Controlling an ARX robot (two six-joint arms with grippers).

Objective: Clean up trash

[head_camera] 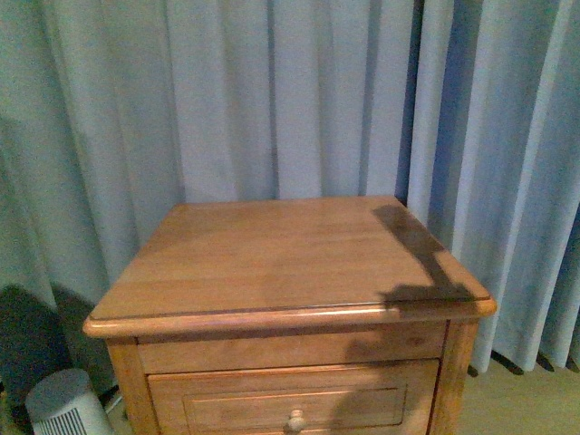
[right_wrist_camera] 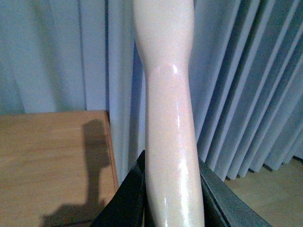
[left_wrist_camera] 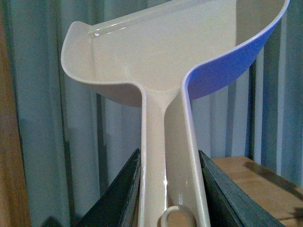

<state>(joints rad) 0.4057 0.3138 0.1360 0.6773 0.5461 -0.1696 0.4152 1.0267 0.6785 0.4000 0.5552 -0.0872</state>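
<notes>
- We see a brown wooden night table (head_camera: pixel 272 263) in the middle of the front view. Its flat top faces us.
- A blue-grey curtain (head_camera: pixel 272 91) hangs behind it. It goes from 9 o'clock, round past 12, to 3 o'clock of the table.
- Under the top there is a drawer (head_camera: pixel 299 399) with a small round knob (head_camera: pixel 295 420), at 6 o'clock of the table top.
- A white round machine with slits (head_camera: pixel 63 403) stands low down at 7 o'clock of the table, close to its side.
- A dark shadow (head_camera: pixel 421 263) lies on the table top. It runs from about 1 o'clock to 4 o'clock, near the edge.
- In the left wrist view, our left claw (left_wrist_camera: pixel 169 161) is clenched on the dustpan (left_wrist_camera: pixel 156 52). Its dark fingers (left_wrist_camera: pixel 123 194) press on both sides of the long stem (left_wrist_camera: pixel 163 127).
- The dustpan is pale beige. Its scoop points away from the claw, toward the curtain, and one outer side looks blue.
- A bit of the wooden table top shows past this claw.
- In the right wrist view, our right claw (right_wrist_camera: pixel 171 161) is clenched on a smooth pink-beige handle (right_wrist_camera: pixel 168 94).
- The handle runs out of the picture, so we cannot tell what is on its end.
- The table top lies beside this handle, with a dark shadow on the wood.
- We cannot tell where the trash is. None of our three views shows it.
</notes>
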